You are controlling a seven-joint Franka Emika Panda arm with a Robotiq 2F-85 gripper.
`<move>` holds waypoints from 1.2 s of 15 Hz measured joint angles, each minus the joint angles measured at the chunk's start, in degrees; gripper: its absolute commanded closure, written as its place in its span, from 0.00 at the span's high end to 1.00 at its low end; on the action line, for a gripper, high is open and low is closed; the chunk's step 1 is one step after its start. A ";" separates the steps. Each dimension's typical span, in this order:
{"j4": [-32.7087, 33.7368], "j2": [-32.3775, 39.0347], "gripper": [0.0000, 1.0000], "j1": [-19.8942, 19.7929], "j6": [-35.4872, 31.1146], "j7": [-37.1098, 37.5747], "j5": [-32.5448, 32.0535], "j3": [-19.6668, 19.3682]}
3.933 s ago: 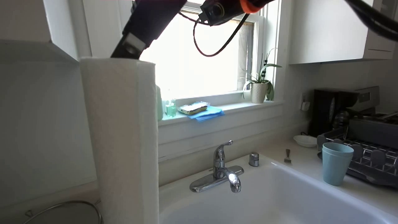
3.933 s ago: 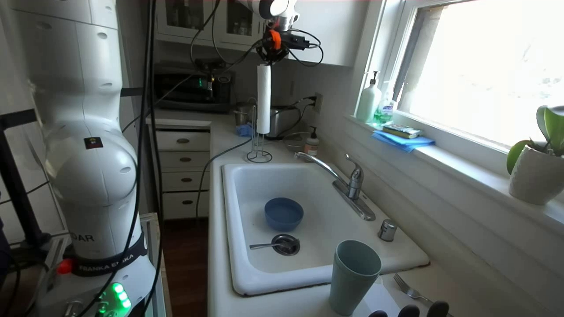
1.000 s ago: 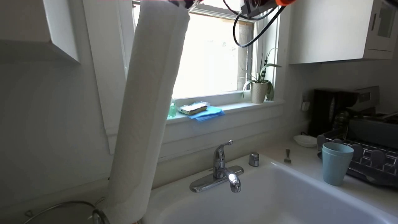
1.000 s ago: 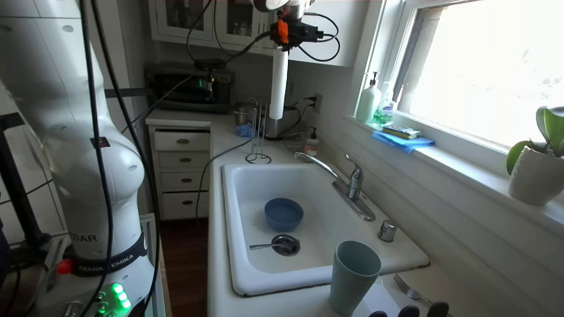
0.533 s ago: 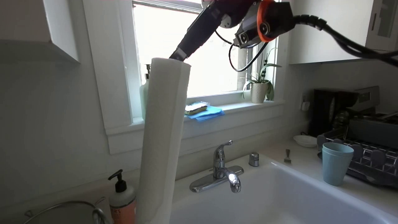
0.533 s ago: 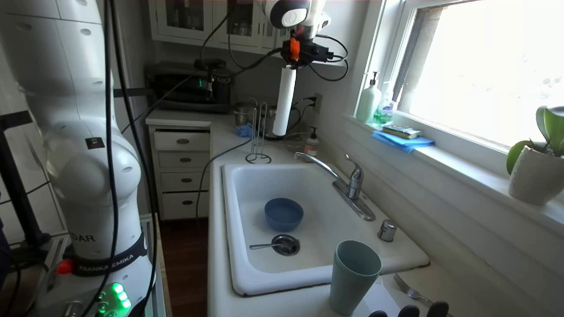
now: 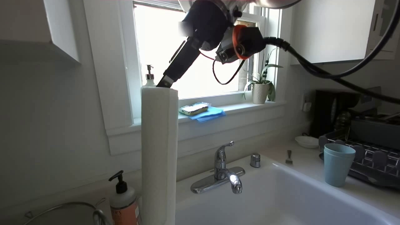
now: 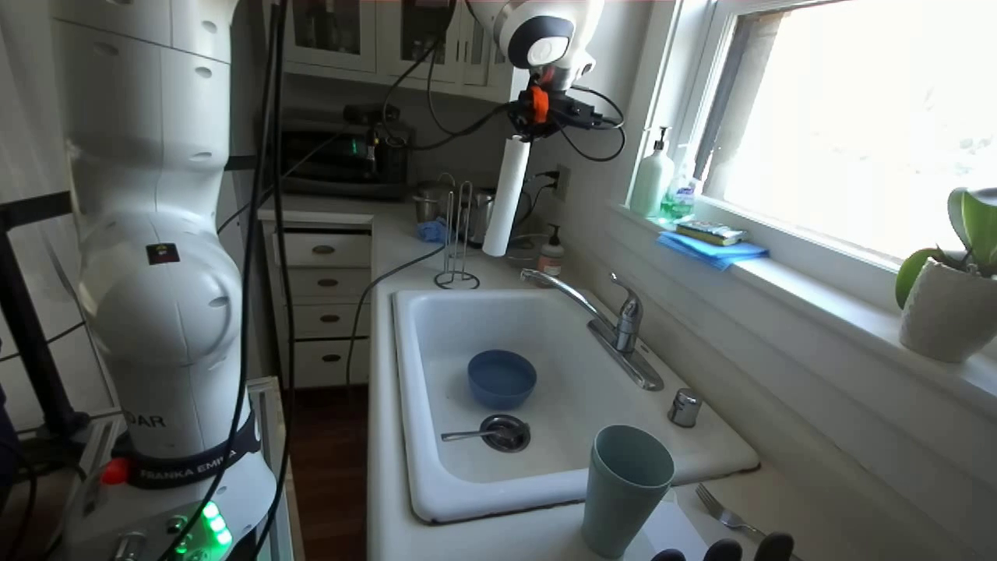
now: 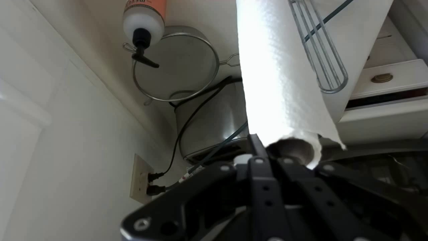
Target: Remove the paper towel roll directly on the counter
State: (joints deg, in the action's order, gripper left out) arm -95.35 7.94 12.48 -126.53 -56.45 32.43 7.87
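The white paper towel roll [image 7: 159, 150] hangs below my gripper [image 7: 164, 85]. In an exterior view, the roll [image 8: 505, 199] leans with its lower end toward the arm's base side. That end is over the white counter [image 8: 483, 541] behind the sink; I cannot tell if it touches. In the wrist view, my gripper [image 9: 264, 144] pinches the wall of the roll [image 9: 277, 67] at its top end. One finger [image 9: 254, 142] is outside, the other at the dark core's opening, its tip partly hidden. A loose paper flap sticks out there. The wire holder [image 8: 457, 288] stands bare beside the roll.
An orange-label soap pump [image 7: 123, 200] stands close beside the roll. A round mesh strainer [image 9: 175, 67] and a metal toaster [image 9: 210, 117] with cables lie below. The faucet [image 7: 220, 159] and sink rim [image 8: 401, 389] are near. A wall [image 9: 67, 140] bounds one side.
The roll came off the holder's rods and moved toward the window wall. In the last second my gripper has lowered it, and it has swung more upright in an exterior view.
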 measured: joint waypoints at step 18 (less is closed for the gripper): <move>8.28 11.11 0.00 -1.38 3.49 -1.42 -3.61 5.49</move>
State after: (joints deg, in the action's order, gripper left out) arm -87.08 19.06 11.10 -123.04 -57.88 28.82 13.36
